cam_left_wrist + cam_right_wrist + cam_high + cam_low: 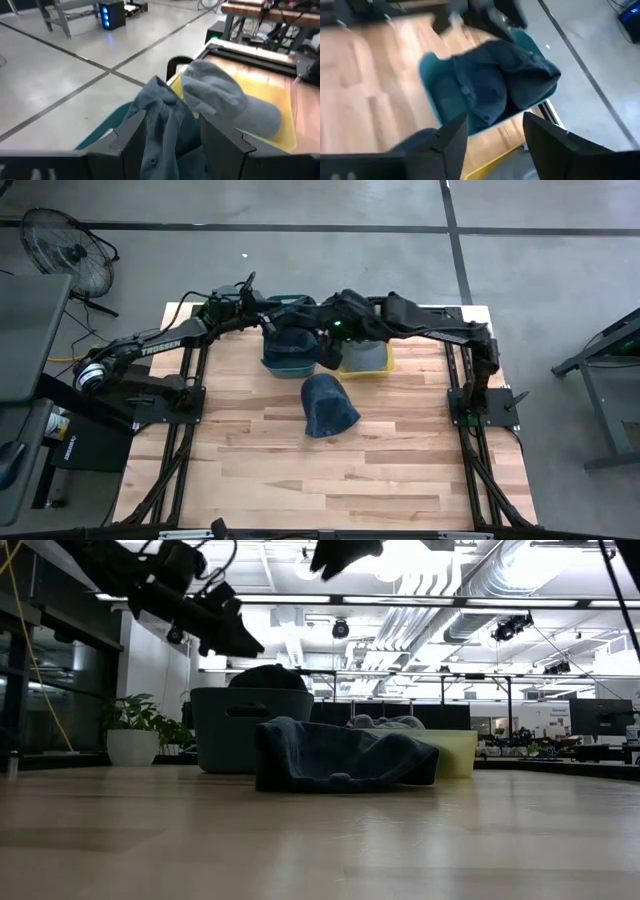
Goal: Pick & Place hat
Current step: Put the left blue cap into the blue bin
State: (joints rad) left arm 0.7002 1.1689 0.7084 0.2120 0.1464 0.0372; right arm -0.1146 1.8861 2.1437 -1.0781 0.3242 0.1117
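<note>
Open-plan lab, exposed ceiling ducts [480, 580], concrete floor [300, 260], floor fan [68, 248]

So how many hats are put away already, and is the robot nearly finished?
One dark blue hat already sits in the teal bin, and a grey hat lies in the yellow bin. Both pincers, left and right, are open above the bins and hold nothing. Left to do: one more blue hat lies on the table.
</note>
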